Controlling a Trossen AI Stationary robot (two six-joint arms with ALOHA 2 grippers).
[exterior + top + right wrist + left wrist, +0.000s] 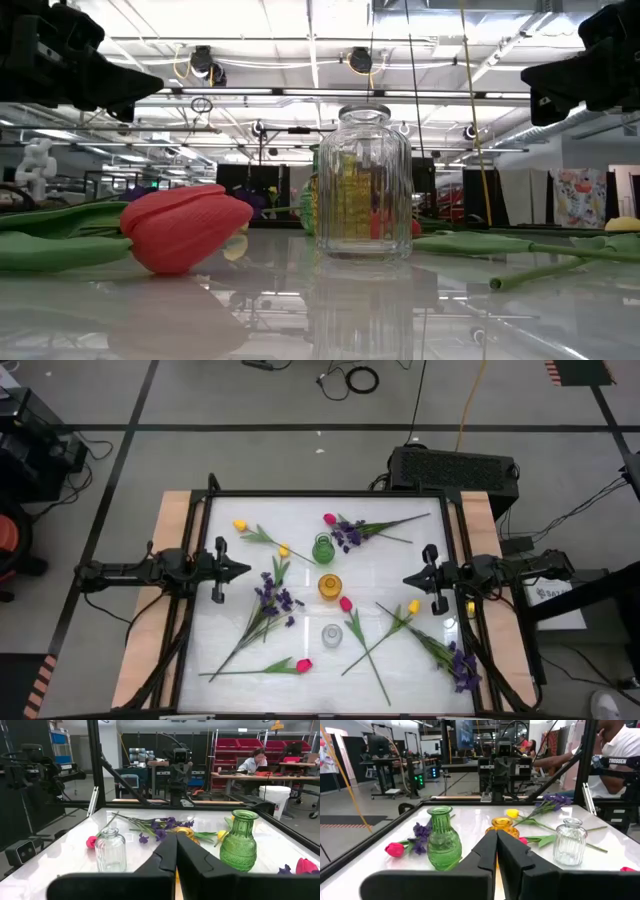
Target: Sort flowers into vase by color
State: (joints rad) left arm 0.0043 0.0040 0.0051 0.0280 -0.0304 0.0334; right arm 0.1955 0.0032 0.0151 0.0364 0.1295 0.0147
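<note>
High view showed sorting unstarted: left claw (pixel 240 570) and right claw (pixel 408 578) hung clenched and empty at mid-frame, flowers (pixel 272 596) strewn on the desk (pixel 385 560) around 3 vases (pixel 330 586). Next move: unclench over 1 stem.

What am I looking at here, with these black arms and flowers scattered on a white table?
This is a robot with two dark arms at a white table, filmed by four cameras at once. One looks straight down from above, one sits level with the tabletop, and one rides on each wrist. The left gripper and the right gripper are two-finger claws; both are shut and empty, hovering at opposite sides. Down the middle stand three small vases: a green vase, an amber vase and a clear vase. Loose around them lie fake flowers: purple sprigs, pink-red tulips and yellow tulips. None is in a vase yet.
</note>
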